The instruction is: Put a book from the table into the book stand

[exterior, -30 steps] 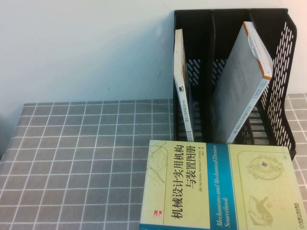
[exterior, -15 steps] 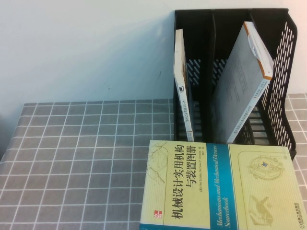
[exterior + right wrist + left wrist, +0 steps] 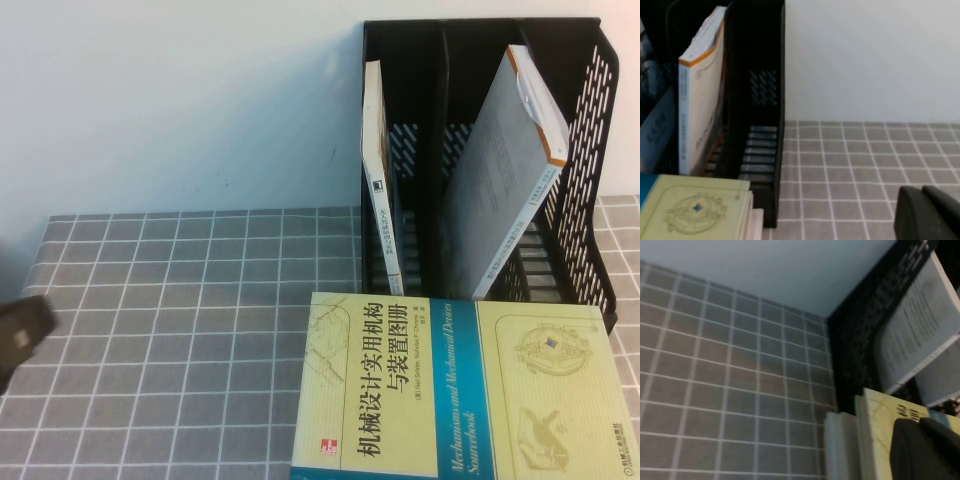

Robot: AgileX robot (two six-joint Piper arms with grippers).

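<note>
On the table (image 3: 180,300), a flat surface under grey cloth printed with a white grid, the large thick pale yellow-green book (image 3: 450,390) with a blue band and black Chinese title lies flat, just in front of the black plastic three-slot book stand (image 3: 585,150). That stand is upright against the wall and already holds two thin white books (image 3: 510,180), one in its left slot and one leaning across the middle; the right slot looks free.

The left pincer (image 3: 22,335) shows as a dark shape at the left edge of the high view, well apart from the book and above the cloth. Its fingers are pressed together and hold nothing. In the left wrist view its dark tip (image 3: 925,450) sits in front of the book's cover. The right pincer (image 3: 927,212) appears only as a dark tip in its own wrist view, near the stand's outer side; whether it is spread or pressed together I cannot tell.

The book is not yet grasped. Being heavy and flat on something white, it offers little edge to pinch, so a grip may slip or drag what lies under it. Its thickness may jam against a divider or the leaning white book. A hard push at the slot could shove the light stand backward or tip it.
</note>
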